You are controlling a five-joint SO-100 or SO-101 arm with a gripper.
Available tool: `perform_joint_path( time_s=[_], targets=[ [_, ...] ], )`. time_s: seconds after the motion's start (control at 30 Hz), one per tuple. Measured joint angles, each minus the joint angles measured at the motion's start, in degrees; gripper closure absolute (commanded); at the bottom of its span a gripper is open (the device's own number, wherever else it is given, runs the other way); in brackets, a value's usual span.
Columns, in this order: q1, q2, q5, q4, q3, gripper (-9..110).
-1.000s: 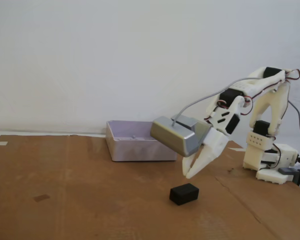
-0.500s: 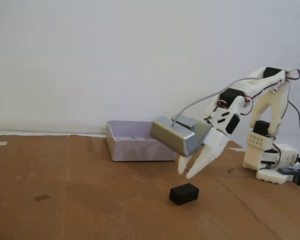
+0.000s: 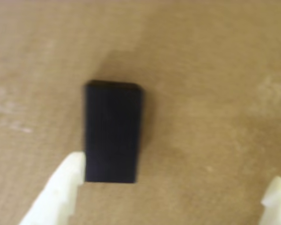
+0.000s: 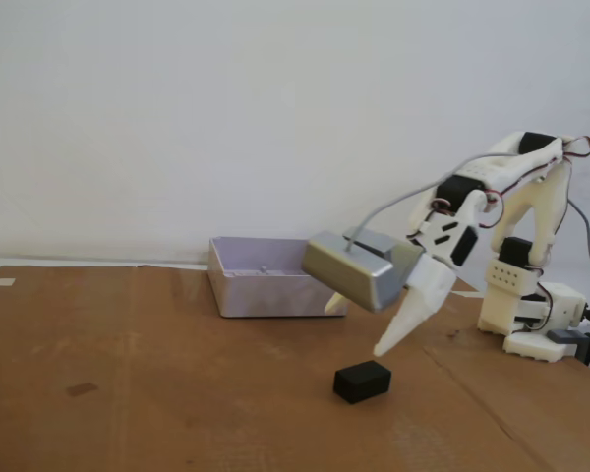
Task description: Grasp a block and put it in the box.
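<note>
one black block point(image 4: 362, 381) lies flat on the cardboard-covered tabletop point(image 4: 157, 393), nearest the fixed view's camera. just above and behind it hangs the one white gripper point(image 4: 359, 324), spread wide and empty; the wrist view shows a fingertip point(image 3: 61, 187) beside the block's corner. farther back sits one lavender-grey box point(image 4: 270, 278).

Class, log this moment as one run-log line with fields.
phase: approach | gripper: open, above block | block: on cardboard, ungrasped | box: empty as far as visible, behind
</note>
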Motion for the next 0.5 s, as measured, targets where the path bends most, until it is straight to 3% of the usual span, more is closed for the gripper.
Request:
perform_joint_path(
  time_s=[0.5],
  targets=[
    [-2.4, -4.4, 0.4, 0.0, 0.0, 53]
  ],
)
